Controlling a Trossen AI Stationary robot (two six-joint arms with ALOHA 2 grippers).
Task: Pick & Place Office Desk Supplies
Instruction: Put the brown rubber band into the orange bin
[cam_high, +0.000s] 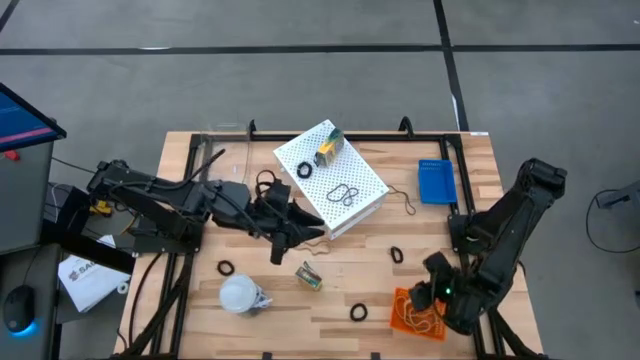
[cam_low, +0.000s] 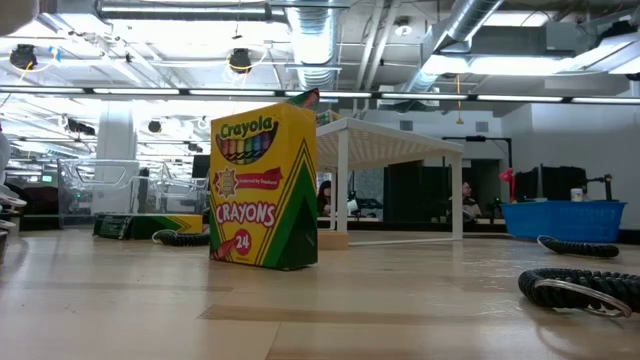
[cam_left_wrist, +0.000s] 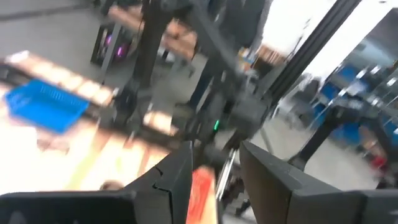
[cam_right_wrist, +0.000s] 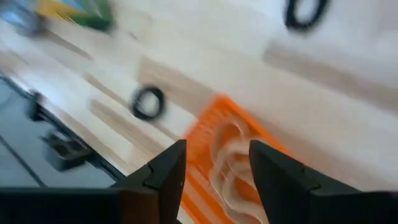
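Observation:
A yellow-and-green crayon box (cam_high: 308, 277) (cam_low: 265, 185) stands on the table. Another crayon box (cam_high: 328, 150) lies on top of the white perforated box (cam_high: 330, 175), beside thin loops (cam_high: 343, 193). Black rings (cam_high: 358, 313) (cam_high: 396, 255) (cam_high: 225, 268) lie scattered on the wood. Tan rubber bands (cam_right_wrist: 227, 168) lie in an orange tray (cam_high: 415, 315) (cam_right_wrist: 208, 143). My right gripper (cam_high: 425, 298) (cam_right_wrist: 214, 180) hangs open above that tray, touching nothing. My left gripper (cam_high: 300, 232) (cam_left_wrist: 214, 186) is raised near the white box's near side, part open and empty. My left gripper has nothing between its two fingers. The fingers point nearly level toward the table's right side, and they are lifted clear of the table.
A blue tray (cam_high: 435, 180) (cam_low: 560, 220) sits at the far right. A white bulb-like object (cam_high: 240, 295) rests near the front left. A thin cord (cam_high: 405, 203) lies between the white box and the blue tray. Black frame rails run along the table's edges.

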